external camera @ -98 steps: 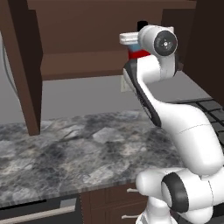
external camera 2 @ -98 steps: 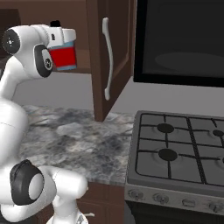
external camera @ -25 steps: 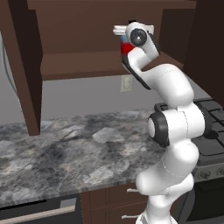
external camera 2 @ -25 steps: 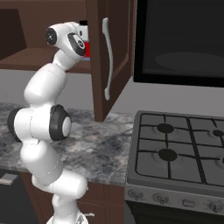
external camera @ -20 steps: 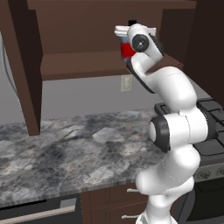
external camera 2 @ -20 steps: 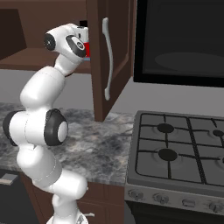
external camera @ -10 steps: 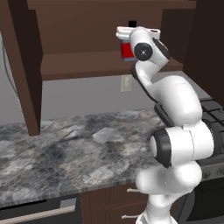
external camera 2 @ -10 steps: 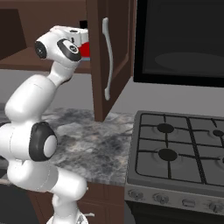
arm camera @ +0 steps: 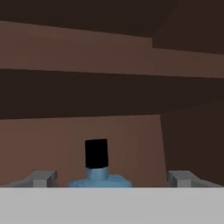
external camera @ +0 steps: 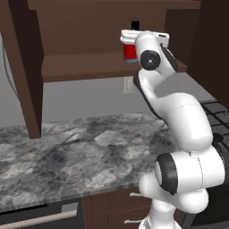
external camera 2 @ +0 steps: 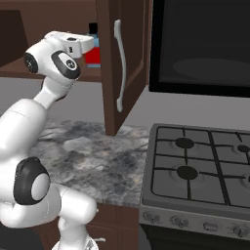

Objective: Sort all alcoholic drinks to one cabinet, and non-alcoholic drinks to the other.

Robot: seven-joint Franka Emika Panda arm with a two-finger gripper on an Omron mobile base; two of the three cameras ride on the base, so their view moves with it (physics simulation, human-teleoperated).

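Since a second ago your wrist has rolled; the bottle (arm camera: pixel 97 168) stands upright on the cabinet shelf (external camera: pixel 85 67), left of centre between your fingers (arm camera: pixel 41 178), spread wide and apart from it. Back straight out.

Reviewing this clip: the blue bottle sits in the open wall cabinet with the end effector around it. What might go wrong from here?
1. The end effector is open, but its fingertips flank the blue bottle; a skewed pull-back might tip it off the shelf.
2. The hand is close to the open cabinet door; a wide swing might strike it.
3. How far the bottle stands from the shelf's front edge cannot be told, so it may be insecure.
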